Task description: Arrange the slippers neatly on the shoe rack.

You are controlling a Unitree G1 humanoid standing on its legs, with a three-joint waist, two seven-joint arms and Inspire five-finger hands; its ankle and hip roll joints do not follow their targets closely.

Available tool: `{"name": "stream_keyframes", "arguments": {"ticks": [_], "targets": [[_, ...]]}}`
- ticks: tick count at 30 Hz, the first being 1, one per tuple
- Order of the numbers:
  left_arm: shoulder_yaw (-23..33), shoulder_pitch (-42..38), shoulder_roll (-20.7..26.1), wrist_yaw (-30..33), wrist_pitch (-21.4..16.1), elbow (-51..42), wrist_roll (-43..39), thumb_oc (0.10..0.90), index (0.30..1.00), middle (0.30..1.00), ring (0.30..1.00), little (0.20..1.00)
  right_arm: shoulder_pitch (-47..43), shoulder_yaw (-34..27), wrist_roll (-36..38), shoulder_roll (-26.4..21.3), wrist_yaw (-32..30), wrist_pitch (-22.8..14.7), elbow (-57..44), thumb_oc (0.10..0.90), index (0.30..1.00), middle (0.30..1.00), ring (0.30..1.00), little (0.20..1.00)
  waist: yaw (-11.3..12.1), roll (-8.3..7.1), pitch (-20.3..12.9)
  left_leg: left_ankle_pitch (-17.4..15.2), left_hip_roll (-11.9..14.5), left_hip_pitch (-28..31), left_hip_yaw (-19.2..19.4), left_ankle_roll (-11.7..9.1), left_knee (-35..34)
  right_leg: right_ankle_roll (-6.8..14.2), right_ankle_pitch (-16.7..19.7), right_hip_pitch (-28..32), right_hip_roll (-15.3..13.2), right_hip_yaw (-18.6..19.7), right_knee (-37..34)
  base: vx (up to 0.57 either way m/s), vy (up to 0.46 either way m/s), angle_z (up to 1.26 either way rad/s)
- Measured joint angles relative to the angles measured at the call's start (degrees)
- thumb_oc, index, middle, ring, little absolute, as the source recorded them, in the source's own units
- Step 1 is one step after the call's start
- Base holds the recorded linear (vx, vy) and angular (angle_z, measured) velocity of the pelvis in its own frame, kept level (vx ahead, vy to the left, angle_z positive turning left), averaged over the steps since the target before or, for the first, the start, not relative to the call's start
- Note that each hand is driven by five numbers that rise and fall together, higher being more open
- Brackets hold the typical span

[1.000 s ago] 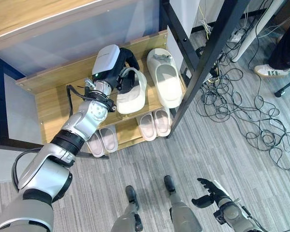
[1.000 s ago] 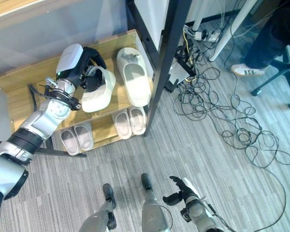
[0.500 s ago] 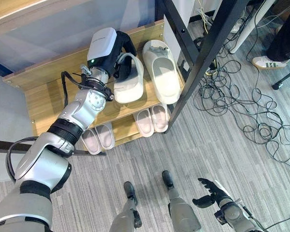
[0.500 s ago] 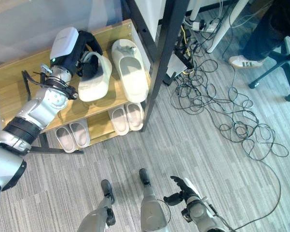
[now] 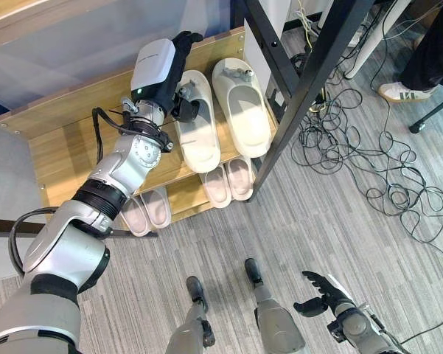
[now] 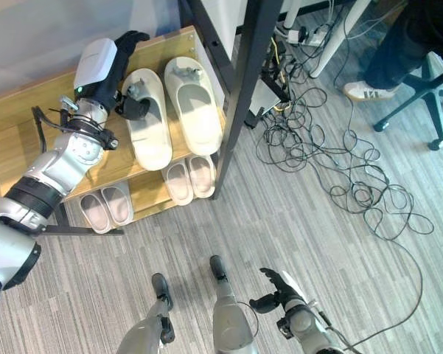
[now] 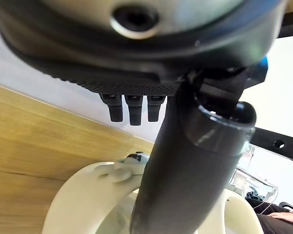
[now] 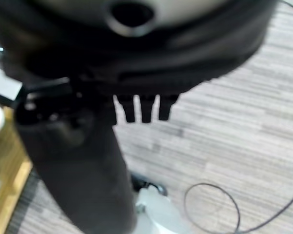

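The left hand [image 5: 178, 65], in the upper left of the frame, hid part of the side edge of the left slipper [image 5: 197, 127] behind its thumb, its fingers straight and reaching toward the rack's back edge. A second earlier those fingers had curled round the slipper's strap and held it tilted; now it lay flat on the top shelf [image 5: 66, 151], long axis parallel to the right slipper [image 5: 242, 105] just beside it. The right hand [image 5: 323, 293] hung relaxed and spread at the lower right.
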Motion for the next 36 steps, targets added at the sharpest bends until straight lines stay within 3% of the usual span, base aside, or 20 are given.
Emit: {"name": "stream_keyframes", "arguments": {"ticks": [13,30,33,34,36], "targets": [[0.9,2.1,-1.5,0.0,0.9,-3.4,0.6,0.8,0.9,0.9,0.9,0.9,-0.2,0.2,0.0,0.0,-0.2,-0.5,0.0,0.8,0.9,0.9,0.9,0.9,0.2,-0.08,0.0,0.1,0.0,0.4,-0.1,0.1,0.0,0.0,0.1,0.6,0.0,-0.3,0.0,0.0,0.0,0.0],[8.7,12.7,-2.6,-0.3,1.1,-16.9,1.2,0.8,0.9,0.9,0.9,0.9,-0.4,0.8,0.6,0.2,-0.1,-0.3,0.1,0.8,0.9,0.9,0.9,0.9,2.8,-0.08,0.0,0.5,0.0,1.1,-1.6,0.2,0.0,0.0,0.2,2.0,0.0,-1.6,0.0,0.0,0.001,0.03],[15.7,20.1,-6.7,-0.5,1.1,-23.0,0.1,0.8,0.9,0.9,0.9,0.9,-0.5,0.7,0.6,0.3,0.1,-0.1,0.0,0.8,0.9,0.9,0.9,0.9,3.2,-0.08,0.0,0.5,0.0,2.0,-1.7,0.2,0.0,0.0,0.1,3.0,0.0,-1.7,0.0,0.0,0.0,0.0],[21.1,26.1,-11.5,-0.7,1.1,-27.3,-2.7,0.8,0.9,0.9,0.9,0.9,-0.6,0.3,0.6,0.6,0.3,0.0,-0.1,0.8,0.9,0.9,0.9,0.9,3.3,-0.09,0.0,0.5,0.0,2.5,-1.7,0.2,0.0,0.0,0.1,3.5,0.0,-1.7,0.0,0.02,0.005,0.04],[24.9,33.0,-17.0,-1.6,1.1,-30.2,-6.6,0.8,0.9,0.9,0.9,0.9,-0.6,-0.3,0.5,0.8,0.5,0.1,-0.1,0.8,0.9,0.9,0.9,0.9,3.5,-0.1,-0.1,0.5,0.1,3.0,-2.1,0.2,0.0,0.1,0.0,4.1,0.0,-1.9,0.0,0.03,0.009,0.05]]}}
